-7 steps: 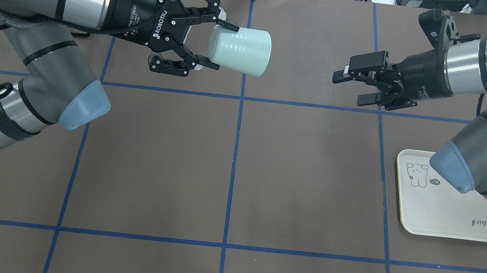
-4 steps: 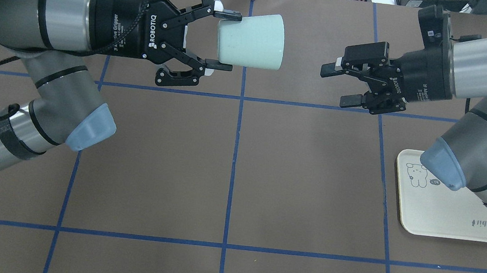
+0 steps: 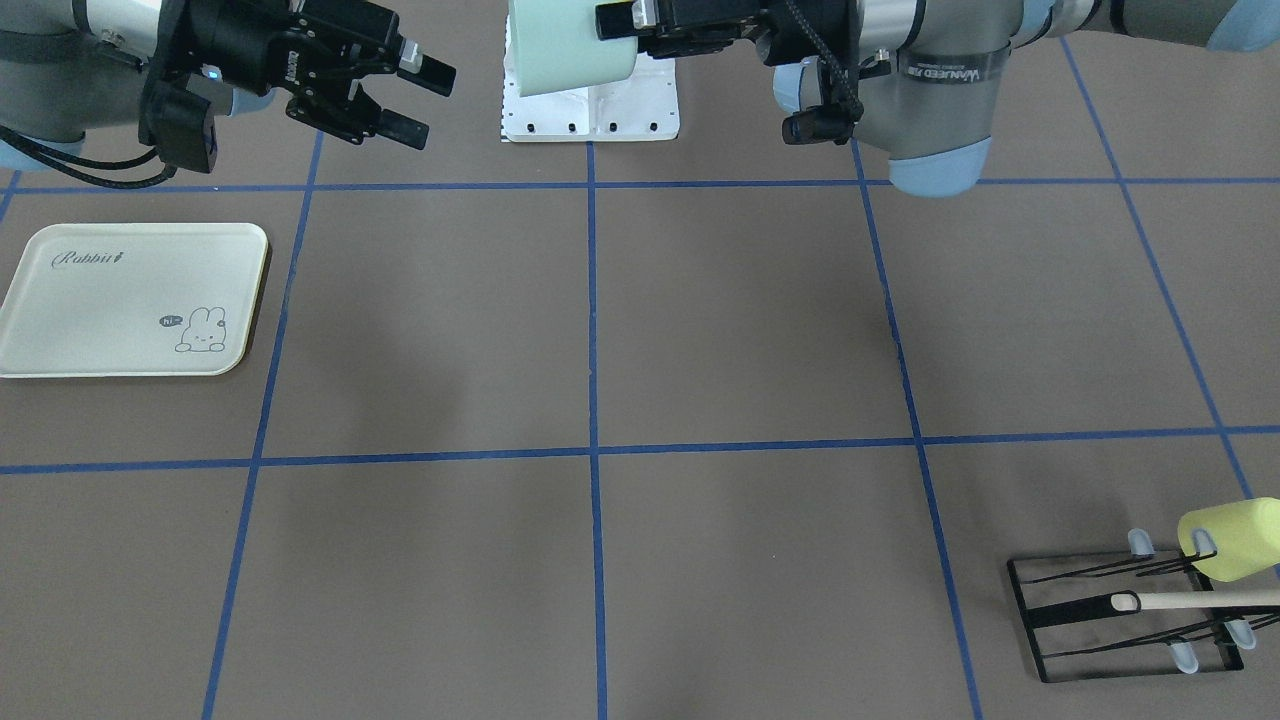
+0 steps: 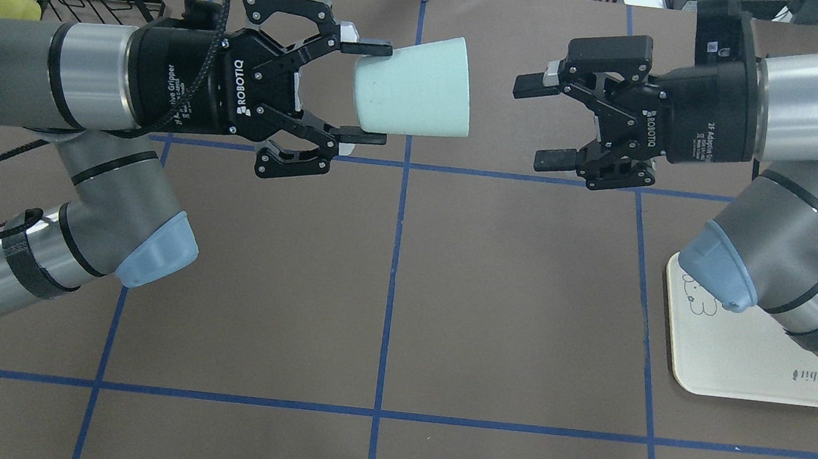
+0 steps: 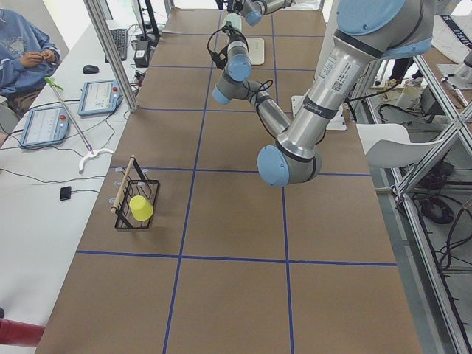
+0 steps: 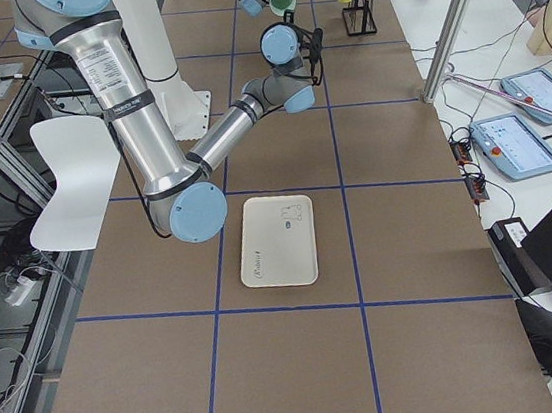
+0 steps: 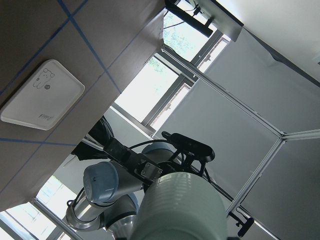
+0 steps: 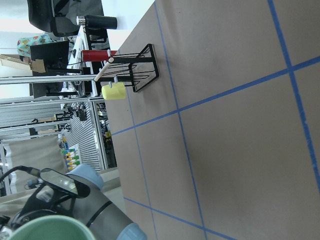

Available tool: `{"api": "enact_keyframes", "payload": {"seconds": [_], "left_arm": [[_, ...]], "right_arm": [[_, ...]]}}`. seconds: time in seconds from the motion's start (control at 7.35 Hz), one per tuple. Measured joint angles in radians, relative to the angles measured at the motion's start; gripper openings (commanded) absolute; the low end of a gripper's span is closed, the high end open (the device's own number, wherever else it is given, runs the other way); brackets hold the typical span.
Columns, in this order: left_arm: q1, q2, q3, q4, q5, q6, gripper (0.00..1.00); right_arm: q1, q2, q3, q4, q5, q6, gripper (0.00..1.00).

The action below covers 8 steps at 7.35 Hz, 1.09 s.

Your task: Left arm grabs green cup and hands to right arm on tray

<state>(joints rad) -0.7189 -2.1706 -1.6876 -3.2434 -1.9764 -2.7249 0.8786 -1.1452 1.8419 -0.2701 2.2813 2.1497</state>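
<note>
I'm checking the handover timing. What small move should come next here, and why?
Probably the right pincer should ease forward until its open fingers straddle the mouth end of the green cup. The left pincer holds the cup sideways by its narrow end, mouth toward the right pincer, and a clear gap lies between them, so closing now would catch nothing.
</note>
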Motion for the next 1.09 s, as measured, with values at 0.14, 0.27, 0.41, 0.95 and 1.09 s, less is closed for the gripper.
{"api": "enact_keyframes", "payload": {"seconds": [0.14,0.27,0.41,0.95,1.09], "left_arm": [[0.002,0.000,-0.001,-0.005,0.002,-0.001,0.00],[0.003,0.000,-0.002,-0.010,0.003,-0.001,0.00],[0.004,0.000,-0.002,-0.016,0.004,-0.006,0.00],[0.015,-0.001,-0.006,-0.021,0.042,-0.022,0.00],[0.029,-0.001,-0.008,-0.024,0.058,-0.022,0.00]], "right_arm": [[-0.017,0.007,0.000,0.025,-0.022,0.029,0.99],[-0.032,0.010,0.000,0.039,-0.033,0.040,0.99],[-0.041,0.011,0.000,0.058,-0.040,0.056,0.99],[-0.069,0.007,-0.001,0.131,-0.065,0.106,0.99],[-0.080,0.007,-0.001,0.140,-0.074,0.106,0.99]]}}
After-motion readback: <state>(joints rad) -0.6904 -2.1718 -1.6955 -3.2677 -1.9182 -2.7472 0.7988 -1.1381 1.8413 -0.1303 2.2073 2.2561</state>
